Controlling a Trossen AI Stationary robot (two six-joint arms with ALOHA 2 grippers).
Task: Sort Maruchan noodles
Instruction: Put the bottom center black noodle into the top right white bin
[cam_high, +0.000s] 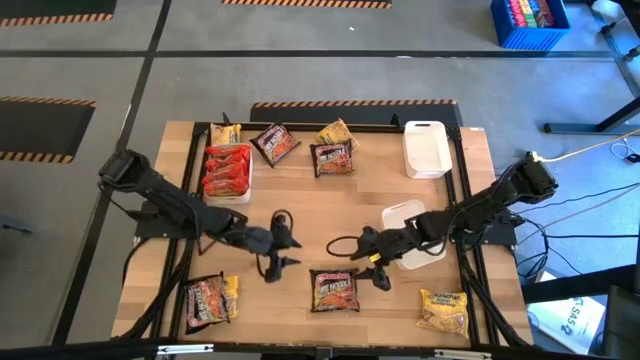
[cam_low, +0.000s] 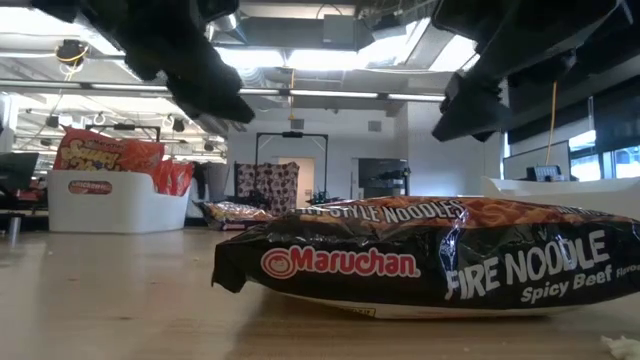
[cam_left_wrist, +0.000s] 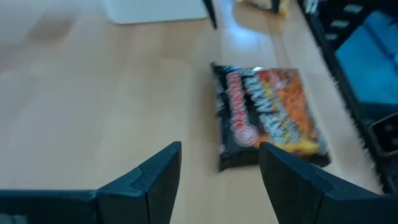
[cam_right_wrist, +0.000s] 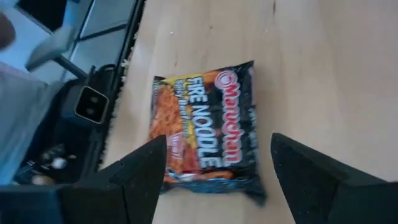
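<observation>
1. A dark Maruchan packet (cam_high: 335, 290) lies flat on the table (cam_high: 300, 200) at the lower centre of the high view.
2. The left gripper (cam_high: 283, 251) hovers to the packet's upper left, fingers (cam_left_wrist: 155, 180) apart, holding nothing.
3. The right gripper (cam_high: 372, 264) hovers to the packet's upper right, fingers (cam_right_wrist: 140, 171) apart, empty.

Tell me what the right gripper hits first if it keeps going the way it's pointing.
Most likely the dark Fire Noodle packet lying flat on the table. The right gripper is open and empty, and the packet sits directly ahead between its fingers, nothing in between. The gap to it is unclear.
</observation>
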